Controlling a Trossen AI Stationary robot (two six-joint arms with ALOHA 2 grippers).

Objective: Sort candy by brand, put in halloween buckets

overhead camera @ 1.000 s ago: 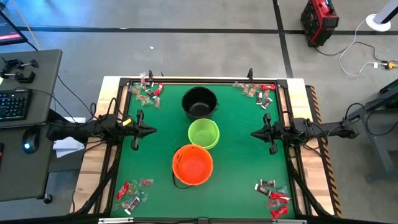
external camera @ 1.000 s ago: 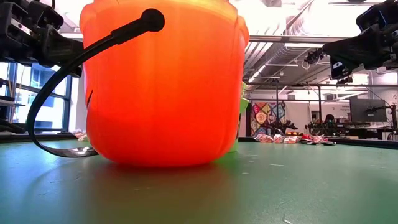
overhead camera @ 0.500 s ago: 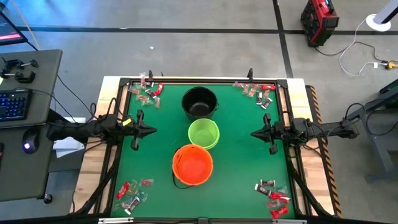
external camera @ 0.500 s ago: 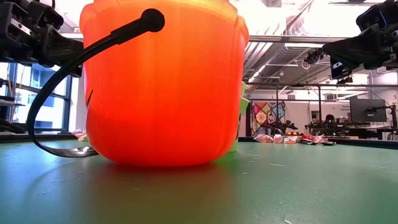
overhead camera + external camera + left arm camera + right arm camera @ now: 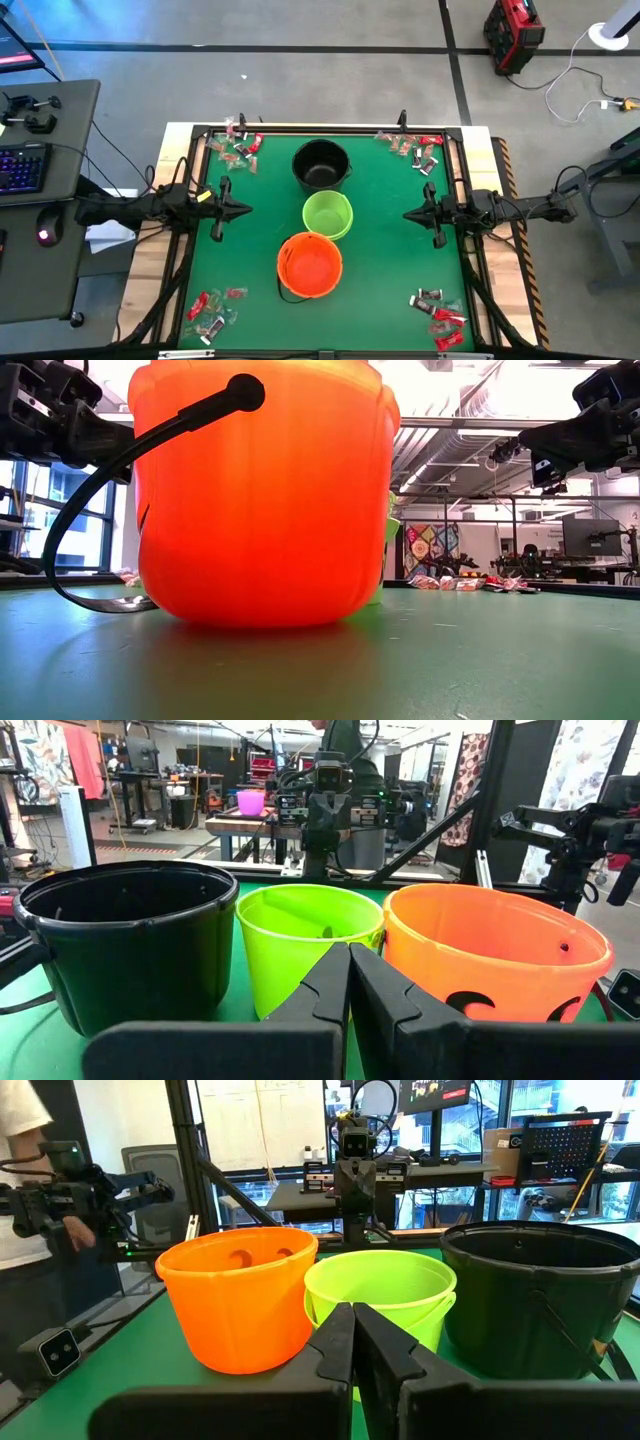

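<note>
Three buckets stand in a row down the middle of the green table: black (image 5: 321, 164) farthest, lime green (image 5: 327, 214) in the middle, orange (image 5: 309, 265) nearest, its thin handle lying down (image 5: 100, 520). Candy lies in four heaps at the corners: far left (image 5: 235, 148), far right (image 5: 415, 147), near left (image 5: 213, 310), near right (image 5: 440, 316). My left gripper (image 5: 245, 209) hovers left of the buckets, shut and empty. My right gripper (image 5: 408, 214) hovers right of them, shut and empty. Both wrist views show all three buckets past the shut fingers.
A dark frame rails the table's edges (image 5: 330, 128). Bare green surface lies between each gripper and the bucket row. A desk with keyboard and mouse (image 5: 30, 170) stands left of the table. A person's sleeve (image 5: 25, 1120) shows in the room beyond.
</note>
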